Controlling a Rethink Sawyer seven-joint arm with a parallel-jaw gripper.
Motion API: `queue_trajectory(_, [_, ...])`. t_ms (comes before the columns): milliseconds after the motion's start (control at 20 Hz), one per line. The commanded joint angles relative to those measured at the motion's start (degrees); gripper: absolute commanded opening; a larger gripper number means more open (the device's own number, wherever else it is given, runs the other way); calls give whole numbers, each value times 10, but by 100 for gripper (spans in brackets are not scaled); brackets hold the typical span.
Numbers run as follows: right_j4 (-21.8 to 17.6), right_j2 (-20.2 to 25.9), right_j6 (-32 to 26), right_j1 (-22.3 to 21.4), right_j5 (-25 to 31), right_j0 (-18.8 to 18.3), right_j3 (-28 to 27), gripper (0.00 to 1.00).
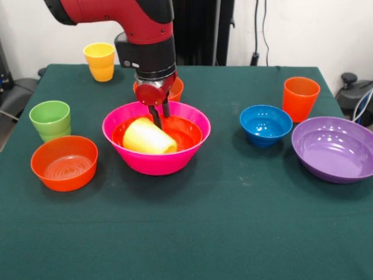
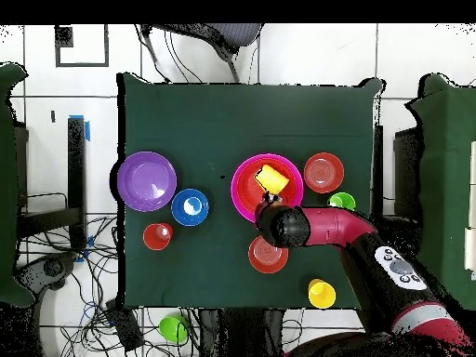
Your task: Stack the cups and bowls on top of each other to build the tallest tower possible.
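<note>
At the middle of the table sits the pink bowl (image 1: 156, 156), with an orange bowl (image 1: 185, 131) nested inside it and a yellow cup (image 1: 148, 137) lying on its side in that. My gripper (image 1: 158, 114) hangs just over the cup's base end, fingers pointing down and close together with only a slim gap. They seem to touch the cup or nearly so, but I cannot tell whether they pinch its edge.

The rest is spread around. In the front view, a green cup (image 1: 50, 119) and a small orange bowl (image 1: 64, 163) sit toward the left edge, a second yellow cup (image 1: 100, 61) by the far left corner, a blue bowl (image 1: 266, 124), an orange cup (image 1: 301, 98) and a purple bowl (image 1: 335, 148) toward the right edge. Another orange bowl (image 1: 176, 88) peeks out behind my wrist.

As I judge it, the step in hand is standing this tipped cup properly. A cup on its side gives no flat seat, so nothing will stack on it. I should take one wall at the rim, lift it clear of the bowls, turn it level, and set it down centred before letting go slowly.
</note>
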Motion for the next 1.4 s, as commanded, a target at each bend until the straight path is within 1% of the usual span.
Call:
queue_trajectory(50, [-55,10,-65,8,128,-3,-54,100])
queue_trajectory(150, [-57,12,-62,5,134,0,-61,100])
queue_trajectory(400, [-69,6,-19,5,105,21,-60,100])
queue_trajectory(500, [-70,4,-9,3,103,28,-59,100])
queue_trajectory(650, [-69,5,-7,0,104,29,-57,100])
queue_trajectory(850, [-57,15,7,4,96,24,-54,100])
queue_trajectory(1000, [-39,26,38,14,68,24,-41,100])
queue_trajectory(1100, [-34,31,49,19,56,28,-36,100])
queue_trajectory(1250, [-26,46,46,17,58,29,-31,100])
queue_trajectory(1400, [-18,77,21,6,68,18,-18,100])
